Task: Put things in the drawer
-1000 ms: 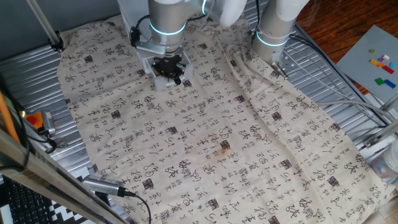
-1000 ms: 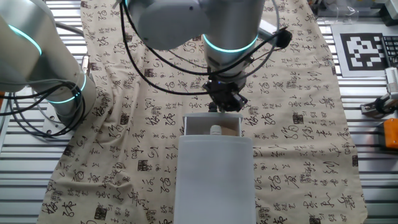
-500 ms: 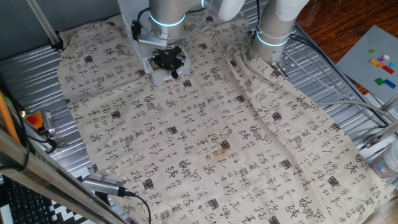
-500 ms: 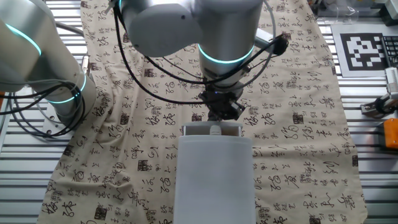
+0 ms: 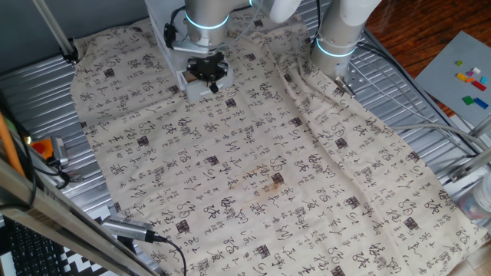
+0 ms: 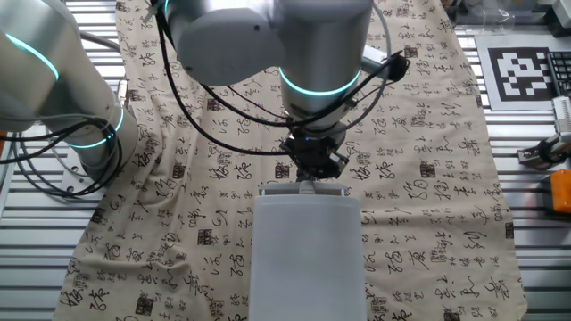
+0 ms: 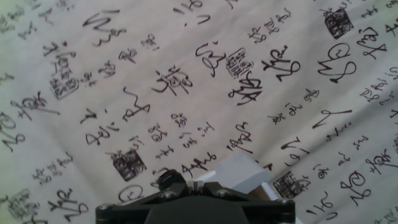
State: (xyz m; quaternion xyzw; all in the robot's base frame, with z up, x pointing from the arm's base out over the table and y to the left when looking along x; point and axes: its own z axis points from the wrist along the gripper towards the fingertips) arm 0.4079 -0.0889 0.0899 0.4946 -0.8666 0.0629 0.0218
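Here the end effector sat right at the front of the white drawer, low over the cloth that covered the worktop. In one fixed view the drawer unit was mostly hidden behind the silver arm, and only a bit of its white front showed just under the black fingers. In the other fixed view the drawer filled the near middle as a big pale box, and the end effector pressed against its far edge, where the front looked nearly pushed in. I could not tell how wide the fingers stood, because the black parts bunched together in both fixed views, and I could not see anything held between them. The hand view showed the cloth with its black writing marks, the dark base of the end effector along the bottom edge, and a small white corner beside it. Part of the tan block showed inside the drawer. A second arm with a glowing blue ring stood at the side on the cloth. A grey plate with tiny bright bricks lay far off at one corner.
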